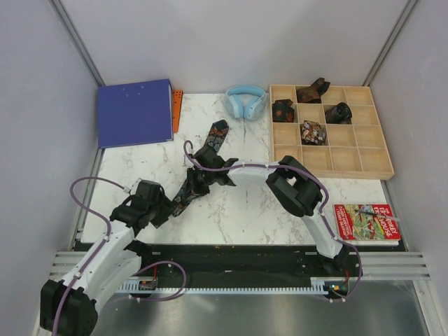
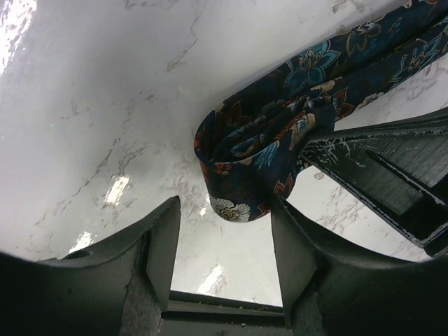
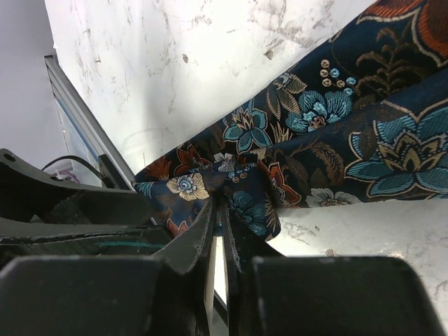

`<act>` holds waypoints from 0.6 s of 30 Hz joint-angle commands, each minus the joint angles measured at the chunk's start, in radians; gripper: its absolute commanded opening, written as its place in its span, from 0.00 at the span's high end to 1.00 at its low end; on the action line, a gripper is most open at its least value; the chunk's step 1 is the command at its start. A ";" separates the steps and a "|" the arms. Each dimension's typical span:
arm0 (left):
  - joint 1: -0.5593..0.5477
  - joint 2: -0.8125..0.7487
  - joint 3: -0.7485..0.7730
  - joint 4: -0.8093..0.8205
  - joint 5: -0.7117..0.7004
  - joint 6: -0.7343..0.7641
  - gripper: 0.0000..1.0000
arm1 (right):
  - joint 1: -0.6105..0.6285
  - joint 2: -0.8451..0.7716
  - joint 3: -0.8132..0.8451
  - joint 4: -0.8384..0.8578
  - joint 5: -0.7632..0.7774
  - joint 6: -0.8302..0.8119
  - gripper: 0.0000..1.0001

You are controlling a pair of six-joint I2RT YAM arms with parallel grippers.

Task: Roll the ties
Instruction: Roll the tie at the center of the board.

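One loose tie point(image 1: 217, 133) lies slantwise on the marble table point(image 1: 231, 217), its partly rolled end toward seven o'clock and its tail toward twelve. The likely mishap is that the rolled end springs loose or skews, should the pinching jaws let go before the other jaws close around it. At left, the left gripper point(image 2: 224, 231) has its jaws parted about halfway, one either side of the rolled end, not clamping it. At right, the right gripper point(image 3: 220, 217) is pinched tight on a fold of the tie.
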 commanded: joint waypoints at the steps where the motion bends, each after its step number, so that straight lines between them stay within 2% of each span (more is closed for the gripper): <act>1: -0.008 0.017 -0.033 0.121 0.000 -0.010 0.40 | -0.006 0.012 -0.027 0.010 0.017 -0.005 0.86; 13: -0.030 0.031 -0.122 0.230 -0.026 -0.018 0.47 | -0.008 0.023 -0.037 0.015 0.017 -0.005 0.87; 18: -0.041 0.084 -0.139 0.273 -0.039 -0.024 0.48 | -0.012 0.025 -0.051 0.016 0.017 -0.005 0.88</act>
